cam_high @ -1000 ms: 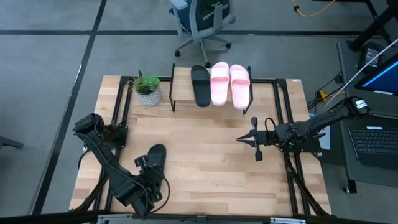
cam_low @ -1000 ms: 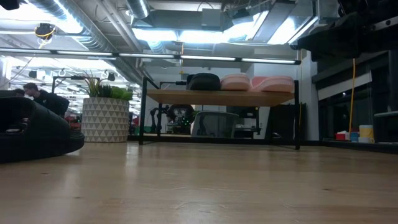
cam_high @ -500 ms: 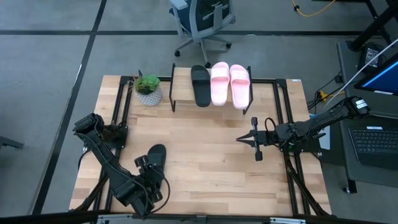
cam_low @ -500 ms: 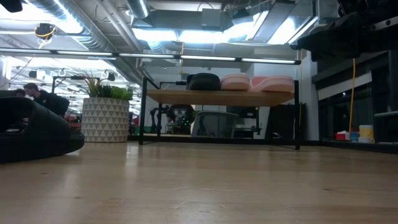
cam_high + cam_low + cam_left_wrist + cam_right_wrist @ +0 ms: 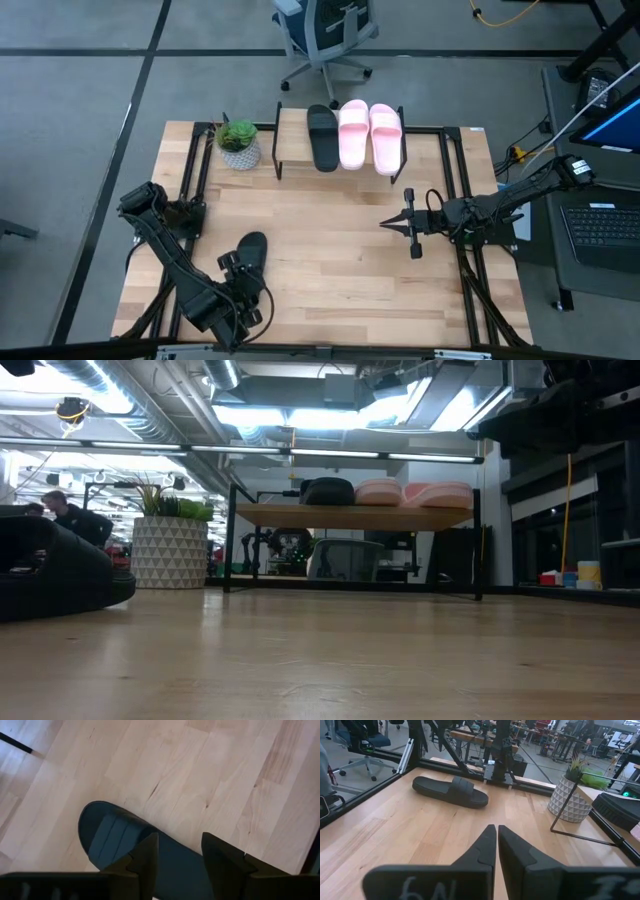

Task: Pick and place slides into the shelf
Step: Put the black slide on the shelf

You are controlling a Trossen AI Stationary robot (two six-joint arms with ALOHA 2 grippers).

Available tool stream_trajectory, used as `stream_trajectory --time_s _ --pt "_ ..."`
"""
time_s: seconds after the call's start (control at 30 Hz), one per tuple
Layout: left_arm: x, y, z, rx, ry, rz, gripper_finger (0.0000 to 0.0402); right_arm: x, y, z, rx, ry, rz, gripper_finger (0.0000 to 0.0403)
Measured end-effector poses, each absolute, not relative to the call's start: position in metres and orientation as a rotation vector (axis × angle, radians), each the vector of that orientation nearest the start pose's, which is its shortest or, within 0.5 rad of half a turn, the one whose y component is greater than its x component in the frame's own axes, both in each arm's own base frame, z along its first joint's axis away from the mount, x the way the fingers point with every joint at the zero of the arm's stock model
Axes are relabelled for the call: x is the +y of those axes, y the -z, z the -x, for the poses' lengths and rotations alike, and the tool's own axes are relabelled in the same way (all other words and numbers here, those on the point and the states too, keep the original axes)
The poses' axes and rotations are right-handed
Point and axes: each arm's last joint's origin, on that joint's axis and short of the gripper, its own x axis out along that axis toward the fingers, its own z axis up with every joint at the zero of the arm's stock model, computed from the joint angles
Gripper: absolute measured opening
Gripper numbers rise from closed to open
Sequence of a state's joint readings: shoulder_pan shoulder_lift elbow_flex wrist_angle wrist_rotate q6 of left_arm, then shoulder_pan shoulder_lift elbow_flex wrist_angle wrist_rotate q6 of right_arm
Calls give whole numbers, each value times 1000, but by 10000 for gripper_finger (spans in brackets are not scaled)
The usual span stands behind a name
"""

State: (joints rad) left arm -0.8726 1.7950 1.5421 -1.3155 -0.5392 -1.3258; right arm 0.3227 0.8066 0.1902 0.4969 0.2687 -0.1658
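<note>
One black slide (image 5: 322, 138) and two pink slides (image 5: 353, 133) (image 5: 386, 137) lie side by side on the shelf (image 5: 292, 130), a low wooden board on black legs at the table's far edge. The shelf (image 5: 350, 516) shows them from the side in the low view. The second black slide (image 5: 251, 249) lies flat on the tabletop, near left. My left gripper (image 5: 243, 272) is open over that slide's near end; in the left wrist view its fingers (image 5: 179, 845) stand above the black slide (image 5: 115, 835). My right gripper (image 5: 383, 224) is shut, level above the table's right half, pointing left.
A potted plant (image 5: 238, 144) in a patterned white pot stands left of the shelf. Black frame rails run along the table's left, right and far edges. Bare wood lies between the two grippers (image 5: 330, 250). An office chair stands beyond the far edge, and a person sits far off (image 5: 60, 512).
</note>
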Motion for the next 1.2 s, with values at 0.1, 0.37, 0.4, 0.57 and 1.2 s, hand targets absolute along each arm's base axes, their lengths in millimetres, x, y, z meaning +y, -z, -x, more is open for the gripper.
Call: stream_trajectory --time_s 0.1,0.37,0.4,0.57,1.2 --pt "-244 -265 -224 1052 -505 145 142 46 -190 -161 110 -63 200 21" --pt "-244 -265 -224 1052 -505 145 142 46 -190 -161 109 -63 200 21" --pt "-244 -265 -224 1053 -504 145 142 46 -190 -161 109 -63 200 21" --pt "-244 -265 -224 1053 -504 146 142 46 -190 -161 109 -63 200 21" --pt "-239 -251 -219 1109 -528 105 142 46 -190 -161 110 -63 200 21"
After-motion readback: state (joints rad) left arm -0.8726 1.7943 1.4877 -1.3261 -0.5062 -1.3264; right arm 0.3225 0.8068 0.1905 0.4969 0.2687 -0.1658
